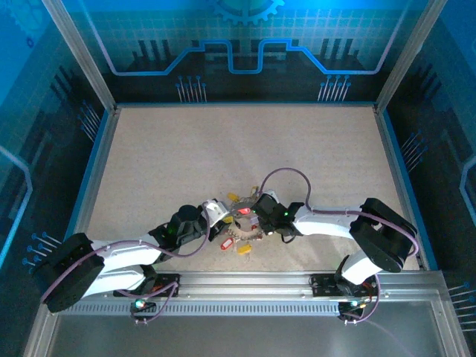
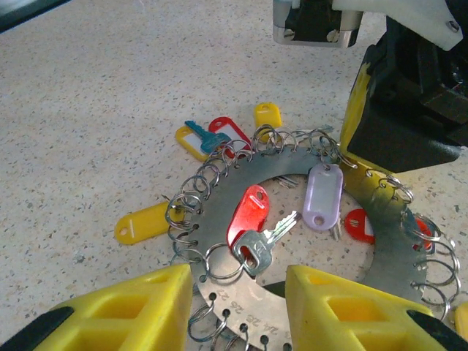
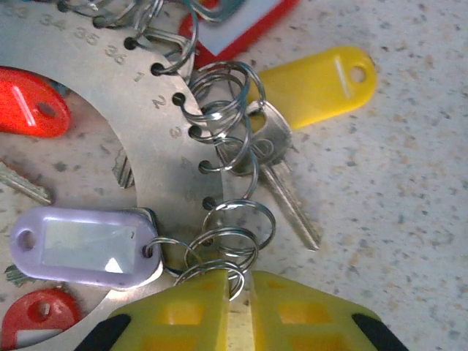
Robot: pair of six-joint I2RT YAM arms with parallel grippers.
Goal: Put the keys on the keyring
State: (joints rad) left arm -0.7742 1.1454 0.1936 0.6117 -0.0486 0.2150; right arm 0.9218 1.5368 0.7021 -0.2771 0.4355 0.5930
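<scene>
The keyring (image 1: 239, 232) lies on the table between both arms, a flat grey metal band (image 2: 219, 197) rimmed with small wire rings. My left gripper (image 2: 238, 281) has its yellow fingers either side of the numbered near band and is part open. A red tag (image 2: 248, 212) and a silver key (image 2: 267, 240) hang from one ring in the open centre, beside a pale purple tag (image 2: 322, 194). My right gripper (image 3: 238, 289) is nearly shut, pinching a small wire ring (image 3: 232, 248) at the band's rim (image 3: 146, 117). A silver key (image 3: 281, 183) with a yellow tag (image 3: 314, 84) lies next to it.
More tags fan out round the ring: a yellow one (image 2: 142, 223), a blue key (image 2: 205, 137) and red ones (image 3: 29, 110). The right arm's yellow finger (image 2: 358, 110) stands at the ring's far rim. Speckled table (image 1: 245, 149) lies beyond, fenced by walls.
</scene>
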